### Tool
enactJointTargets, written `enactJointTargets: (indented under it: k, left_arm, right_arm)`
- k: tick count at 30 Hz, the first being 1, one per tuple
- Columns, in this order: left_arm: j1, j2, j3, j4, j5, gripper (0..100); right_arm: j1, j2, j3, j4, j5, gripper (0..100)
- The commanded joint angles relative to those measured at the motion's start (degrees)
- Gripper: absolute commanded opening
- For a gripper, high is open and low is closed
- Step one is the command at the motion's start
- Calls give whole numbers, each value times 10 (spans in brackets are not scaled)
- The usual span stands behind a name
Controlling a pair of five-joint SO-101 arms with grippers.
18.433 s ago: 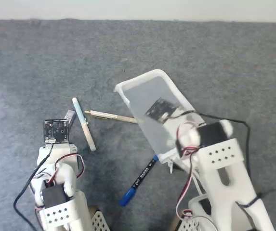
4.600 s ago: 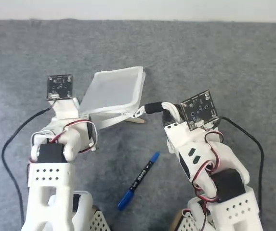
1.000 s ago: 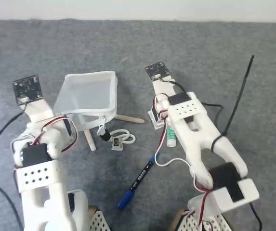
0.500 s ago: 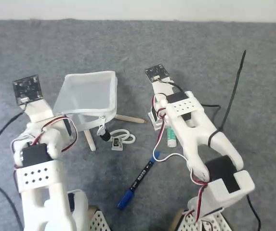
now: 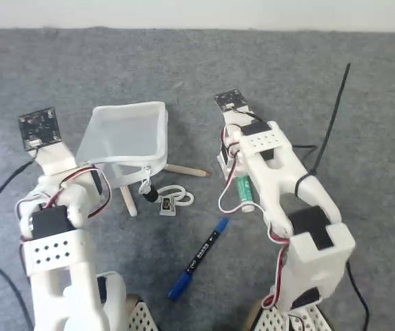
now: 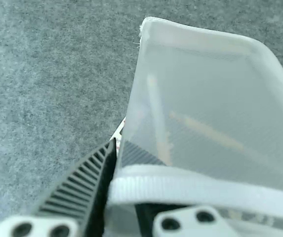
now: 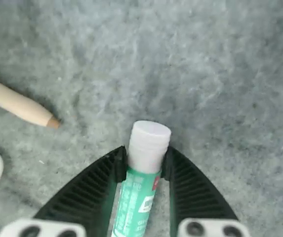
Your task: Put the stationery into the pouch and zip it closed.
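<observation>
Two grippers, one loaded: left gripper [image 6: 126, 159] pinches the pouch [image 5: 129, 131] at its zipper hem, left of centre in the high view; right gripper [image 7: 145, 154] is closing on the glue stick [image 7: 142, 173], centre-right, open carpet [image 5: 300, 76] around. Left wrist view adds stick shapes [image 6: 159, 123] through the mesh, inside or beneath unclear.

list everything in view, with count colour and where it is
pouch: 1, translucent white, in left gripper
glue stick: 1, green, white cap, on mat, between right gripper's fingers
marker: 1, blue and black, on mat, front centre
pencil: 1, wooden, on mat, end under pouch
pale pen: 1, cream, partly under pouch
cord loop: 1, white, black tag, by pouch's zip
mat: 1, grey, under everything
left gripper: 1, black, shut on pouch
right gripper: 1, black, closing on glue stick
</observation>
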Motion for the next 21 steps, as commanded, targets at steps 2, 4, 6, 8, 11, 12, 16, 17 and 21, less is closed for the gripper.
enactJointTargets:
  k: [2,4,6,8,11,12,16,17,21]
  left_arm:
    - [-5,7,-38,-11,9,11]
    - [-5,7,-38,-11,9,11]
    - [-5,7,-38,-11,9,11]
    - [-5,7,-38,-11,9,11]
    - [-5,7,-38,-11,9,11]
    - [-5,7,-38,-11,9,11]
    - [-5,7,-38,-11,9,11]
    - [-5,7,-38,-11,9,11]
    - [-5,7,-38,-11,9,11]
  right_arm:
    - [8,34,-82,44,-7,98]
    - [7,55,-105,65,-6,97]
    - [5,71,-128,87,-6,96]
    - [6,80,-146,102,-6,85]
    - [7,85,-155,109,-4,28]
    - [7,85,-155,109,-4,13]
    - [6,85,-155,109,-4,7]
    - [6,84,-155,109,-4,7]
    - [2,75,-157,124,-3,7]
